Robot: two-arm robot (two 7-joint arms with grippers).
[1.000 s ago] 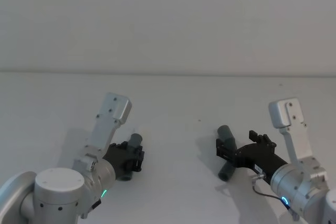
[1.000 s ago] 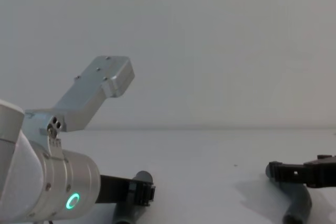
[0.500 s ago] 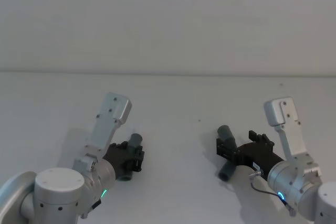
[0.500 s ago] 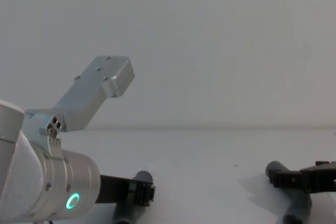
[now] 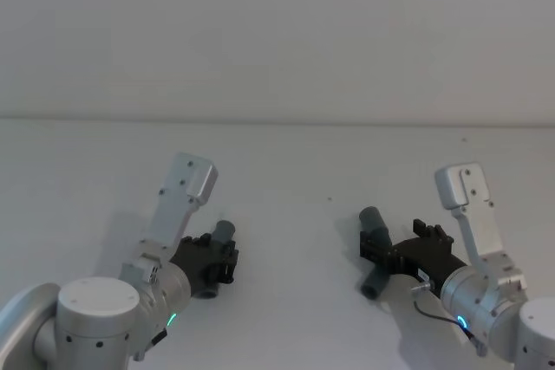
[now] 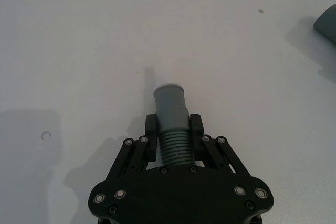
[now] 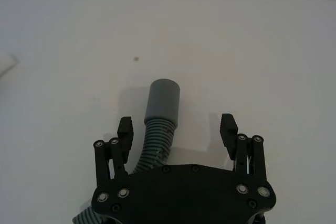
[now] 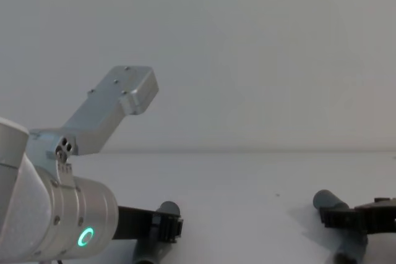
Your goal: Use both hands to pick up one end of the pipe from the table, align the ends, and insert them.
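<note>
Head view: at 7 o'clock, black skeletal left gripper (image 5: 218,259) pinched on the ribbed section of the dark grey flexible corrugated pipe (image 6: 175,148), with one smooth grey cuff (image 5: 225,231) jutting past the fingertips toward 1 o'clock. At 4 o'clock, black skeletal right gripper (image 5: 395,243) spread wide, fingers either side of the other smooth grey cuff (image 5: 372,218) and apart from it, over the plain white matte table (image 5: 295,179).

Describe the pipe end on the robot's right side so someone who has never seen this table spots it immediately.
On the white table, look to the robot's right half, where the right gripper hangs open. Between its spread fingers sits a smooth grey cuff capping the ribbed pipe. Unlike the other cuff, which pokes out of the shut left gripper, this one is unclamped.
</note>
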